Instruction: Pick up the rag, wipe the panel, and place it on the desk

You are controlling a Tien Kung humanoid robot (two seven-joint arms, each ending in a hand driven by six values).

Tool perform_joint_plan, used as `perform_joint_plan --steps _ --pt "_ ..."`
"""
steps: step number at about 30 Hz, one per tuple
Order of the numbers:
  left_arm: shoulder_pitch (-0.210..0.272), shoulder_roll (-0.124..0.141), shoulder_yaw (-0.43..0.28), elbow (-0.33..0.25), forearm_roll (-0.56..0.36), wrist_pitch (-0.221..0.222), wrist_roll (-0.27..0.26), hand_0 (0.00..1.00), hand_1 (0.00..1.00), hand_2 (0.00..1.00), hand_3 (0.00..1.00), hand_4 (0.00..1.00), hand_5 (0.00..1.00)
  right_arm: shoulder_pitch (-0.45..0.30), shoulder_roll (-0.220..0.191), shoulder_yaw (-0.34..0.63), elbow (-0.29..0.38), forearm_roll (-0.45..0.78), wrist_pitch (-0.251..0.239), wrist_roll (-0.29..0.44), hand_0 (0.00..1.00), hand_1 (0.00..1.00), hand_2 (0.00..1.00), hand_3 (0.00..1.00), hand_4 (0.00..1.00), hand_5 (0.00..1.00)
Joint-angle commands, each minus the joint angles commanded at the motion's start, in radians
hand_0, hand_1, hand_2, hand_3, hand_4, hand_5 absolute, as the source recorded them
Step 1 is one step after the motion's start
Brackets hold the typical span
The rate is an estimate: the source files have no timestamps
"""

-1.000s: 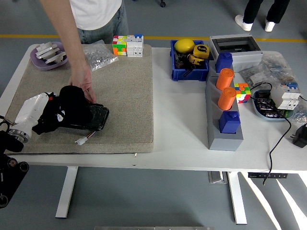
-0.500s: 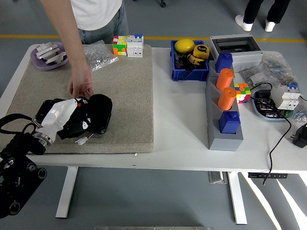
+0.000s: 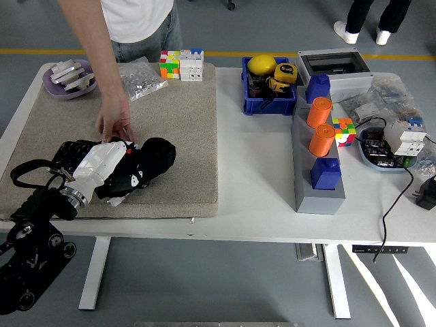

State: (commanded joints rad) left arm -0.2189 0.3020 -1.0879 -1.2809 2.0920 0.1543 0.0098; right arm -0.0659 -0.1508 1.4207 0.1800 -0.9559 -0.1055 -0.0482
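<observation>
1. The rag [image 3: 155, 155], a black bundle, lies on the beige mat [image 3: 184, 116] at the right end of the dark panel [image 3: 71, 151], under the fingers of the left hand [image 3: 126, 172]. A second ago it sat farther left, over the panel's left part; half a second ago it was already near the right end. It has been swept rightward along the panel.
2. The left hand has travelled with it, its white-shelled wrist now angled up from the lower left corner. The black fingers [image 3: 136, 178] press down on the rag; how far they curl around it cannot be told against the black cloth.
3. More of the panel's left end is uncovered than before.
4. The person's hand [image 3: 114, 125] rests its fingertips at the panel's far edge, just left of the rag, much as in the earlier views.
5. A small white connector that lay in front of the panel is now mostly hidden by the hand.
6. Readable writing is scarce: the yellow tape measure [image 3: 286, 72] in the blue bin [image 3: 269, 103] carries a dark label, too small to read.
7. The right hand is out of view.
</observation>
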Motion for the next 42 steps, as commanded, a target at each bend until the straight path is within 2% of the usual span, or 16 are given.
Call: perform_joint_plan --steps 7,13,23,32,42 --pt "0.003 -0.003 -0.04 0.054 -0.003 0.01 -0.008 0.284 0.271 0.52 0.447 0.046 0.002 0.002 0.0 -0.006 0.0 0.007 0.001 0.002 0.728 0.65 0.675 0.627 0.995 0.531" --pt "0.003 -0.01 -0.103 0.13 0.002 0.02 -0.029 0.295 0.276 0.52 0.448 0.053 0.002 0.002 -0.002 0.0 0.0 0.004 0.001 0.004 0.728 0.65 0.675 0.627 0.995 0.531" --pt "0.003 0.006 -0.187 0.192 0.008 0.023 -0.041 0.295 0.279 0.519 0.448 0.051 0.002 0.004 -0.002 0.002 0.0 0.002 0.002 0.007 0.728 0.649 0.675 0.625 0.995 0.53" --pt "-0.012 0.034 -0.249 0.251 0.013 0.018 -0.048 0.296 0.282 0.519 0.449 0.051 0.002 0.008 -0.003 0.009 0.0 0.0 0.003 0.006 0.728 0.646 0.675 0.627 0.995 0.529" --pt "-0.018 0.042 -0.329 0.315 0.034 0.016 -0.05 0.295 0.286 0.516 0.448 0.04 0.002 0.009 -0.003 0.009 0.0 0.002 0.002 0.006 0.728 0.644 0.675 0.626 0.995 0.529"
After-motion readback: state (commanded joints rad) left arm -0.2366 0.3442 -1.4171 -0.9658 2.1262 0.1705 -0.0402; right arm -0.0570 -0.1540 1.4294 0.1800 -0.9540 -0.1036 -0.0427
